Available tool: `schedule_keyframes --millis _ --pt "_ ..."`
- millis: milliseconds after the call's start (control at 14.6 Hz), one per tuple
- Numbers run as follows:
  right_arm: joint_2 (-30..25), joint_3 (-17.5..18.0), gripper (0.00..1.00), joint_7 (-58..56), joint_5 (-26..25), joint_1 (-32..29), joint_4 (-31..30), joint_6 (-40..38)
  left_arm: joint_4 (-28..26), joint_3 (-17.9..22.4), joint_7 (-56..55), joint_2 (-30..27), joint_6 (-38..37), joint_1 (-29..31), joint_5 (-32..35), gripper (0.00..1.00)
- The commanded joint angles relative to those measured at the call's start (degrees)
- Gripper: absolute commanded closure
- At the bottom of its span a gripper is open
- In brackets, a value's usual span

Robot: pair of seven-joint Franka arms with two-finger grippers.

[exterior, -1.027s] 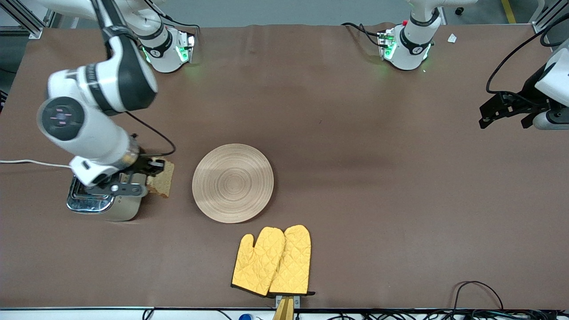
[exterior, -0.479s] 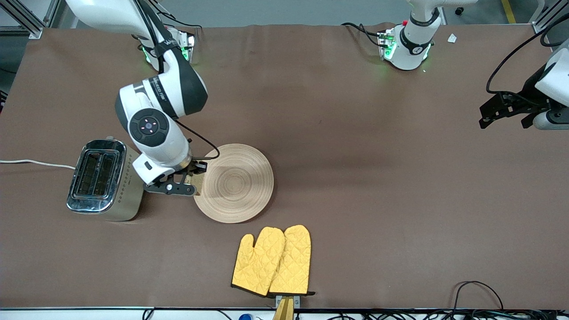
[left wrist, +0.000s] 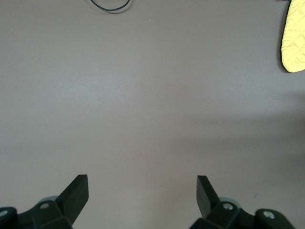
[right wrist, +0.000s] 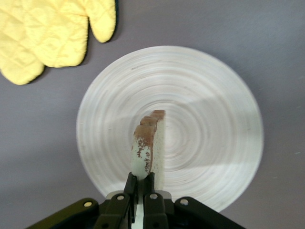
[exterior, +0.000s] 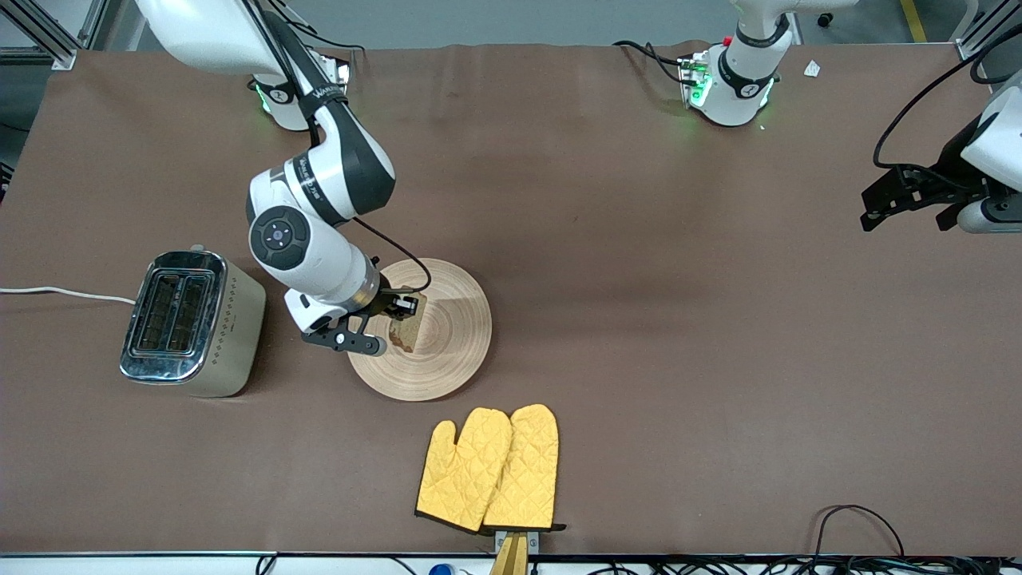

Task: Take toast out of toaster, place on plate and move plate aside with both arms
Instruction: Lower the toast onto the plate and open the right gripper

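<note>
toast [exterior: 406, 334]: part hidden by right end effector [exterior: 397, 318] | left arm [exterior: 986, 172]: cut by edge

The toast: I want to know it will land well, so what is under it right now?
The plate lies under the toast, which the right gripper holds edge-down over it. The right arm covers part of the plate's rim in the front view.

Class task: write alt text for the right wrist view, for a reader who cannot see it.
The right claw, shut on the toast, holds the slice on edge over the middle of the plate. The yellow mitts lie on the brown table beside the plate.
</note>
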Motion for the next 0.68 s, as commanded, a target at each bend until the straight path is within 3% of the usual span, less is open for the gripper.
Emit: schedule_keyframes --millis 0,342,616 --pt "-0.5 -0.1 1.0 -0.2 3.0 1.1 -2.0 2.3 0.5 -0.1 0.2 0.0 -0.3 -0.1 0.5 0.0" --pt "0.8 -0.1 1.0 -8.2 3.7 0.1 -4.3 4.2 0.5 -0.1 0.2 0.0 -0.3 0.0 0.5 0.0" --pt "1.2 -0.1 1.0 -17.3 11.7 -2.6 -6.6 5.8 0.4 -0.1 0.3 -0.1 -0.3 0.0 0.5 0.0"
